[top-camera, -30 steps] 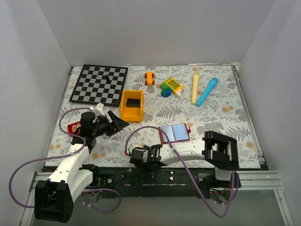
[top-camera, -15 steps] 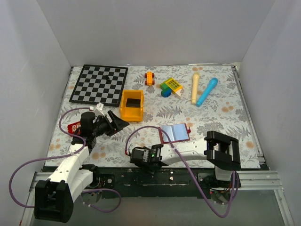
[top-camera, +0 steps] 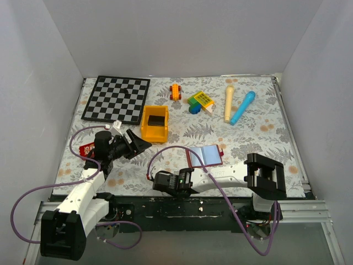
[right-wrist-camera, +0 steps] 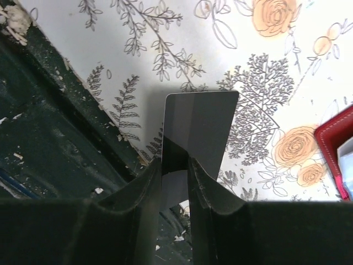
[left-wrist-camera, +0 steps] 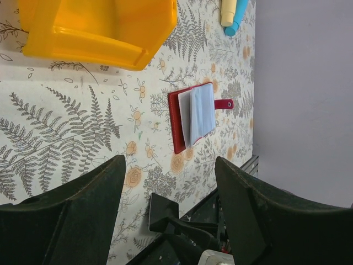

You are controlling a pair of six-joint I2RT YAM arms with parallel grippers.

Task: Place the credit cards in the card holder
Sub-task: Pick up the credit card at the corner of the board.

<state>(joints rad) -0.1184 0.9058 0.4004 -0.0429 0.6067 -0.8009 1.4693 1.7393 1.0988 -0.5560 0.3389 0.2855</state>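
Fern-and-rose table cover, grey-walled enclosure. Card holder, maroon, lies unfolded near the front edge, pale blue pockets up, snap tab pointing to 3 o'clock. Right gripper, at 8 o'clock from the holder by the table's near edge, has both fingers closing over one end of a black credit card. Left gripper, at 9 o'clock from the holder, has its fingers spread wide with nothing between them. Yellow bin stands at 10 o'clock from the holder, well apart.
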